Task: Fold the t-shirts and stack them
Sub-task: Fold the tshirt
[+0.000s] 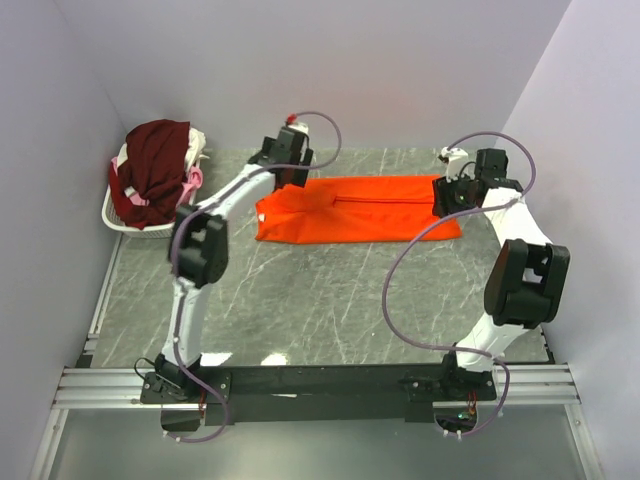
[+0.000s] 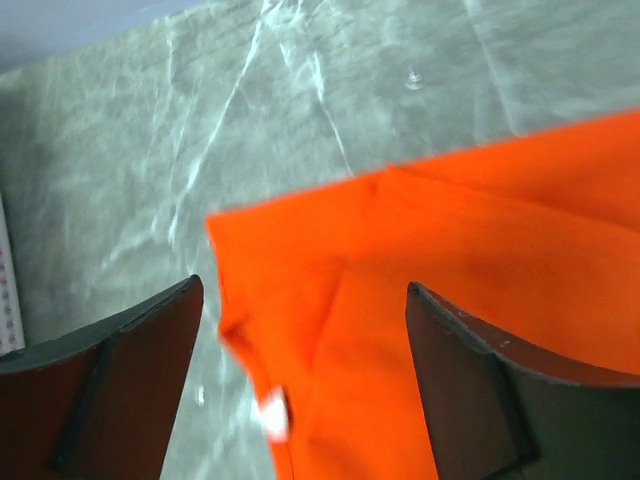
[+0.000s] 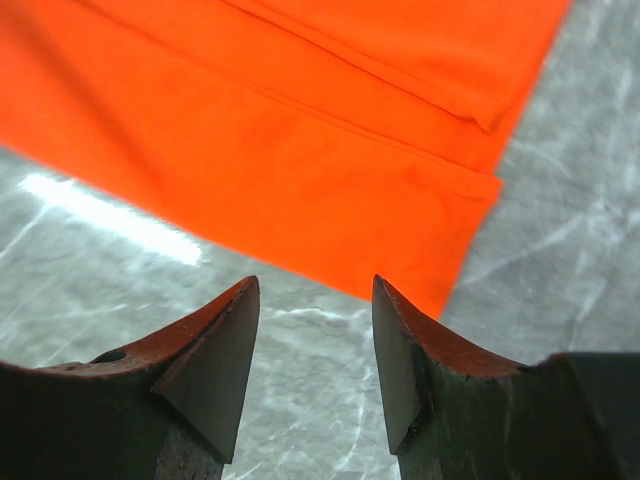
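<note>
- Spread and empty, my left pincer [image 2: 303, 300] hangs over the orange t-shirt [image 2: 480, 250], one edge below its fingers.
- My right pincer [image 3: 314, 290] is likewise spread and empty; the shirt's corner lies just ahead, flat on the tabletop [image 3: 560, 200].

Top view overhead, far; both wrist views near, facing down; all share orange t-shirt [image 1: 360, 215].

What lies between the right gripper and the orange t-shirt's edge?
Nothing but a bare strip of grey marbled table, seen in the right wrist view: the open right gripper hangs just short of the orange t-shirt.
</note>
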Motion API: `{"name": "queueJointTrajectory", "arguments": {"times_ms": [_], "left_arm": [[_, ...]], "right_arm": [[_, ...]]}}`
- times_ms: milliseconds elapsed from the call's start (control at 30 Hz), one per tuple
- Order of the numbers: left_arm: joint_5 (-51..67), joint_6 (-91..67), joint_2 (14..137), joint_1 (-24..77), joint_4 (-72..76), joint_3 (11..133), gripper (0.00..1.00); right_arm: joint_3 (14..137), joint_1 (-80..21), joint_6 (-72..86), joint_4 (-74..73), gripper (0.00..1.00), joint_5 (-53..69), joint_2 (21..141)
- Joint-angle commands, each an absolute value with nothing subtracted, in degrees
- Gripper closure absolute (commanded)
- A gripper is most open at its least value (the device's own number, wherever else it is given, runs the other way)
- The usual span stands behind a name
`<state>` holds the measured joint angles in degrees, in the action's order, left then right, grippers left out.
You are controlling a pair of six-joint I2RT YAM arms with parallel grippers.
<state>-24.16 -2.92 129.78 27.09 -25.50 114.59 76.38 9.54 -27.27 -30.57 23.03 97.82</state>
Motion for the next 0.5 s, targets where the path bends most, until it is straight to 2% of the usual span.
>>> {"name": "queueJointTrajectory", "arguments": {"times_ms": [0,33,133,233,333,467], "left_arm": [[-14.8,-14.9,108.7,25.8,-23.7,106.0,0.14],[-11.8,-16.9,105.3,24.5,-22.4,102.0,0.16],[-1.9,-23.7,93.1,21.0,-15.8,79.7,0.20],[6.8,-28.6,86.2,17.2,-10.7,67.8,0.26],[12.1,-30.4,85.1,15.3,-7.4,62.4,0.32],[16.2,-30.9,89.1,14.5,-5.8,61.7,0.39]], "right_arm": [[75.6,9.3,-32.4,-34.3,0.44,30.1,94.5],[74.9,9.6,-32.6,-34.5,0.44,30.6,94.4],[74.7,11.9,-31.8,-35.6,0.44,33.3,95.8],[75.4,14.8,-30.5,-36.4,0.44,36.0,97.5],[76.7,16.9,-28.9,-36.7,0.44,37.2,99.4],[79.3,18.3,-27.3,-37.7,0.44,37.3,102.9]]}}
